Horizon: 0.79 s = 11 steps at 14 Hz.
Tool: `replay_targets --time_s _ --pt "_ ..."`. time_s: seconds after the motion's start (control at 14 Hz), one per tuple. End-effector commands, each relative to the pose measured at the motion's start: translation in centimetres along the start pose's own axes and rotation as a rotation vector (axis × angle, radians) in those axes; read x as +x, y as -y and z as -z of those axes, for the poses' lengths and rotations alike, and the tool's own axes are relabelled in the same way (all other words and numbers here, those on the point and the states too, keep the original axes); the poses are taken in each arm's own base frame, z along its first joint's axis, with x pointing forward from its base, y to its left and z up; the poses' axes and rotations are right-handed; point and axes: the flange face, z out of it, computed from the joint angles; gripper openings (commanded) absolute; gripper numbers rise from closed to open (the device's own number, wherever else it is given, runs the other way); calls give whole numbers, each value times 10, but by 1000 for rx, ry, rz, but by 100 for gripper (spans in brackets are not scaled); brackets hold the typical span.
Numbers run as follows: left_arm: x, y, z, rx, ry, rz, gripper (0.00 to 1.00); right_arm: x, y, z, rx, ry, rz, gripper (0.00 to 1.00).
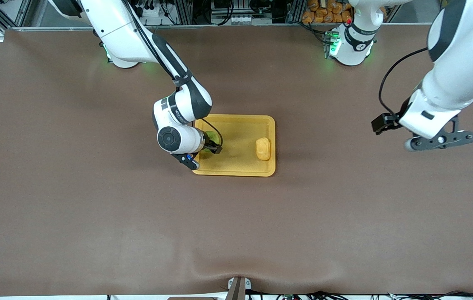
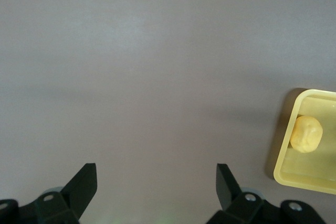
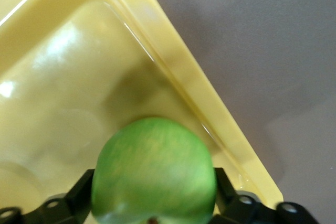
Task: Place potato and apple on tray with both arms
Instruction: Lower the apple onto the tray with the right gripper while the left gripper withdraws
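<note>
Finds the right gripper (image 1: 213,148) low inside the tray (image 1: 236,117), at the tray's end toward the right arm, set around the apple (image 3: 153,171). Shows the apple green and round, down in the corner by the raised rim (stem dimple just visible in the right wrist view). Cannot tell whether that gripper clamps the apple or merely flanks it. Places the potato (image 1: 263,148) in the same tray, at the end toward the left arm, lying free and well apart from the apple. Puts the tray itself near the middle of the brown table (image 1: 94,208). Finds the left gripper (image 2: 156,179) up over bare table toward the left arm's end, well apart from the tray, jaws spread wide, nothing between them, still moving.
</note>
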Motion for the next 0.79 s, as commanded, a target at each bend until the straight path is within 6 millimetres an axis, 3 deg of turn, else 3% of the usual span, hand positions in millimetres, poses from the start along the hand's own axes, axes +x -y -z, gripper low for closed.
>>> replay_targets --time_s 0.0,0.43,0.71 --pt "-15 5 19 -1 -1 -24 100 -4 11 3 8 4 8 100" --pt "-28 14 34 14 1 -46 100 -3 10 38 -58 51 22 100" --pt "-29 32 41 0 1 -18 100 0 2 95 -96 62 29 100"
